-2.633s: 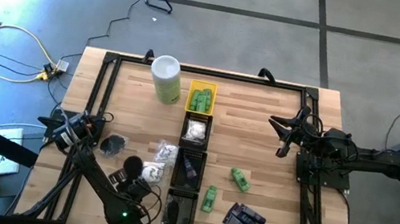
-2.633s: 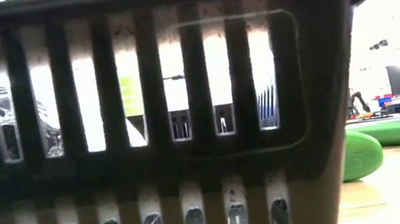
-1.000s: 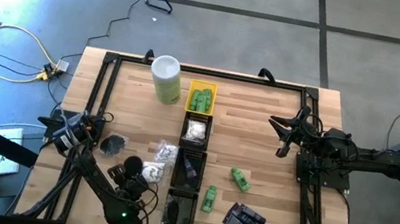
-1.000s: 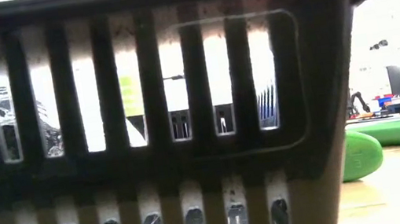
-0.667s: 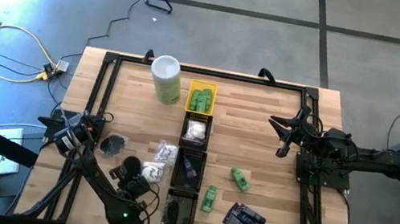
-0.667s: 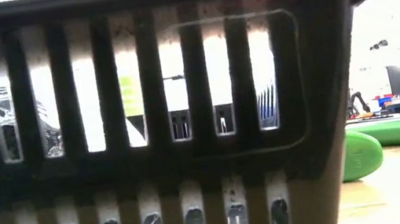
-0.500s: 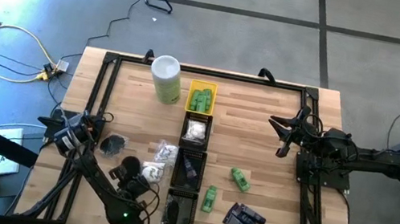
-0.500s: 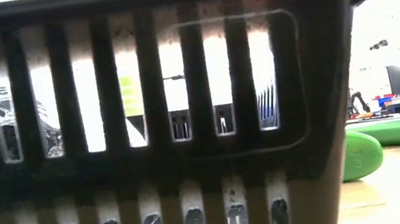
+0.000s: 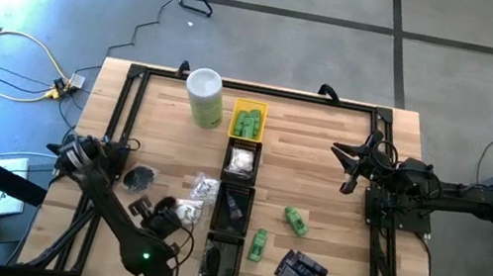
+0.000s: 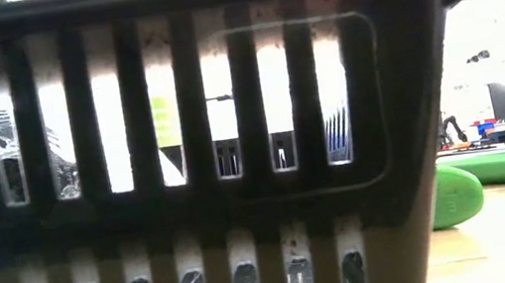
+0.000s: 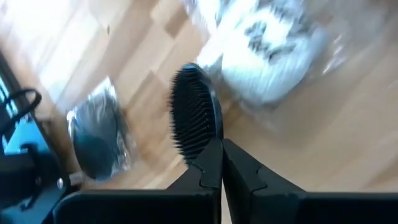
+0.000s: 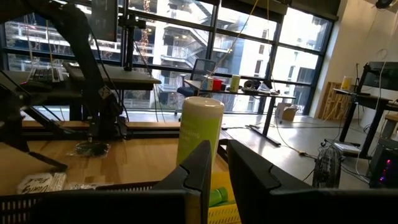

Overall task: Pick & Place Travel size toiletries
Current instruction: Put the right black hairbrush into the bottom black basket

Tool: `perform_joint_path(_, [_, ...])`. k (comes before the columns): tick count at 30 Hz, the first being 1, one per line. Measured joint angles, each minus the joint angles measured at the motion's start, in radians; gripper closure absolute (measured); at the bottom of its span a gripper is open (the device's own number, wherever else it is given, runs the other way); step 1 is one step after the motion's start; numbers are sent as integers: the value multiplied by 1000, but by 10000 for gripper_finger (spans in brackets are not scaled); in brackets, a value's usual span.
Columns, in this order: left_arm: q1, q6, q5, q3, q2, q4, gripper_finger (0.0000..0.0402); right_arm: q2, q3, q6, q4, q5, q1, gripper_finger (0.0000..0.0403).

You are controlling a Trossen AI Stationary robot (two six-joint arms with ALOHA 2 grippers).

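Two dark jointed arms, a green light on the left one.

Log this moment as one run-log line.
left gripper: shut on black ridged oval brush | right gripper: waiting at table's right side | nearby: white clear-wrapped piece

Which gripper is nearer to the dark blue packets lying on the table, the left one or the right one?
Roughly equal; the right looks marginally nearer. The dark blue packets lie front-right. The right gripper waits behind them, far off; the left gripper holds a black oval brush across the trays.
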Motion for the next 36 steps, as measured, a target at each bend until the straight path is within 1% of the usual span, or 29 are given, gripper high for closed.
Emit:
perform_joint_path(6, [0, 2, -108, 0, -102, -11, 401, 0, 0, 0, 0, 0, 0, 357])
perform_joint_path(12, [0, 8, -154, 1, -195, -21, 401, 0, 0, 0, 0, 0, 0, 357])
perform_joint_path(18, [0, 3, -179, 2, -265, -14, 401, 0, 0, 0, 0, 0, 0, 357])
perform_joint_path(21, [0, 2, -196, 2, -282, -10, 401, 0, 0, 0, 0, 0, 0, 357])
perform_joint_path(27, [-1, 12, -181, 2, -284, 23, 401, 0, 0, -3, 0, 0, 0, 357])
perform_joint_path(31, [0, 63, -172, 2, -284, 82, 401, 0, 0, -7, 0, 0, 0, 357])
perform_joint_path(36, [0, 79, -170, 2, -284, 99, 401, 0, 0, -7, 0, 0, 0, 357])
